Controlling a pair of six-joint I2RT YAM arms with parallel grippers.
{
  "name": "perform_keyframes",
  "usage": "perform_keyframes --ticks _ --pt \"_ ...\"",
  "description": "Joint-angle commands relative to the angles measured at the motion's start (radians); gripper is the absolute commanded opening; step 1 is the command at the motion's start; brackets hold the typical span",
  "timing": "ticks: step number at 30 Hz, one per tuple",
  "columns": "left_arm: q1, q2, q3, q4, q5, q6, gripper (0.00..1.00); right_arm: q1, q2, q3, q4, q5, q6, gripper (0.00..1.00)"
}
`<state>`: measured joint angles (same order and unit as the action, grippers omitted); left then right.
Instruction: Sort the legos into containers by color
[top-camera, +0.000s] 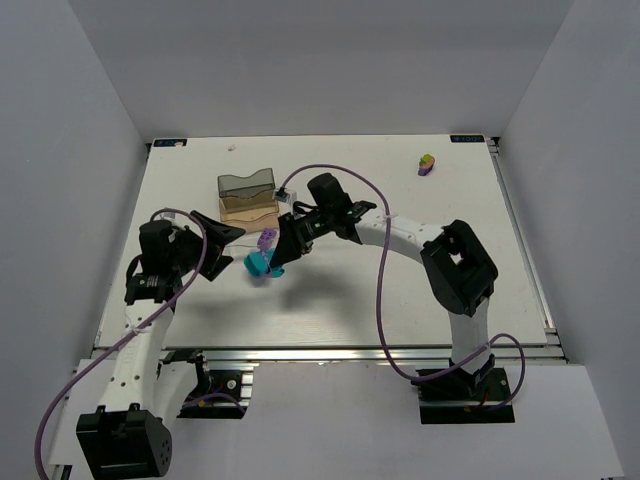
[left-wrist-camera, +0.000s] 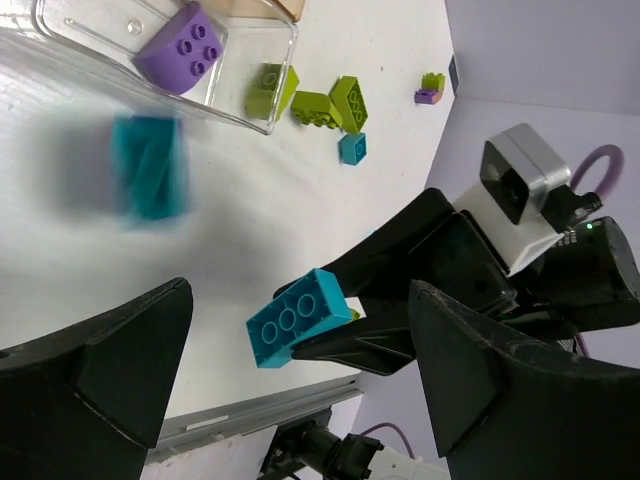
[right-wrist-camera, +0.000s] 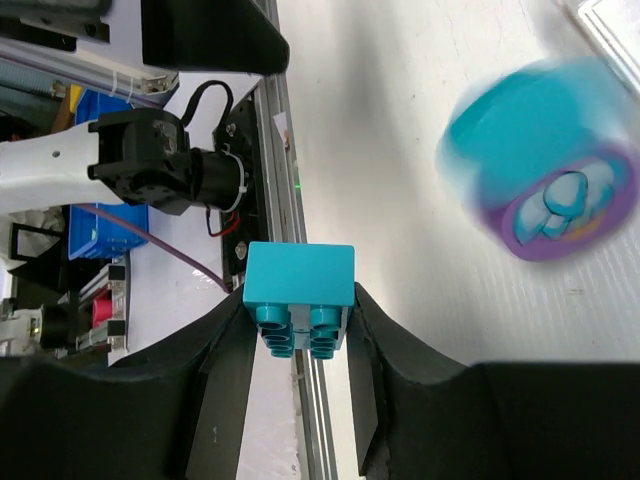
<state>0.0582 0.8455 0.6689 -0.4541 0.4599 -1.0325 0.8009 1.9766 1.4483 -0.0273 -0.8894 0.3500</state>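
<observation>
Right gripper (top-camera: 274, 260): pinching one cyan brick (right-wrist-camera: 300, 272) by its two sides, studs pointing back toward the wrist. The brick is held off the table (top-camera: 400, 300), left of centre and just near of the bins.

Left gripper (top-camera: 228, 247): fingers (left-wrist-camera: 110, 360) spread wide, nothing between them. It faces the right gripper, with the held brick close in front of it.

Bins (top-camera: 248, 200): three joined, standing on the far left-centre part of the table, the grey one farthest and a tan one and a clear one nearer. The left wrist view shows a purple brick (left-wrist-camera: 182, 48) lying inside a clear-walled bin (left-wrist-camera: 250, 125).

Round cyan and purple container: blurred, just beside that bin's wall, with a soft shadow next to it. It cannot be told whether it rests on the table.

Loose pieces past the bin: two lime bricks (left-wrist-camera: 330, 104) touching each other and a small cyan brick (left-wrist-camera: 352, 148) just beside them. A third lime brick (left-wrist-camera: 270, 90) shows at the bin's corner; inside or outside cannot be told.

Far right of the table: a lime-on-purple stack (top-camera: 427, 165), well apart from everything else.
</observation>
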Motion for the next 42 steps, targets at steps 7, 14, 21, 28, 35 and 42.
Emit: perform_keyframes --ticks 7,14,21,28,35,42 --pt "0.0 -0.025 -0.02 -0.008 0.005 0.051 0.96 -0.025 -0.071 -0.025 0.029 0.017 -0.074 0.0" --pt "-0.001 -0.083 -0.08 -0.057 -0.033 0.072 0.96 -0.1 -0.084 0.033 -0.054 0.186 -0.245 0.0" --pt "-0.001 -0.102 -0.068 -0.191 -0.144 0.163 0.94 -0.134 0.019 0.216 -0.037 0.297 -0.338 0.0" --pt "-0.001 -0.106 -0.055 -0.377 -0.25 0.193 0.89 -0.131 0.14 0.323 0.137 0.403 -0.315 0.02" --pt "-0.001 -0.143 -0.084 -0.446 -0.27 0.15 0.88 -0.086 0.281 0.472 0.197 0.475 -0.33 0.12" --pt "0.0 -0.171 -0.115 -0.46 -0.27 0.147 0.88 -0.06 0.375 0.569 0.227 0.547 -0.347 0.26"
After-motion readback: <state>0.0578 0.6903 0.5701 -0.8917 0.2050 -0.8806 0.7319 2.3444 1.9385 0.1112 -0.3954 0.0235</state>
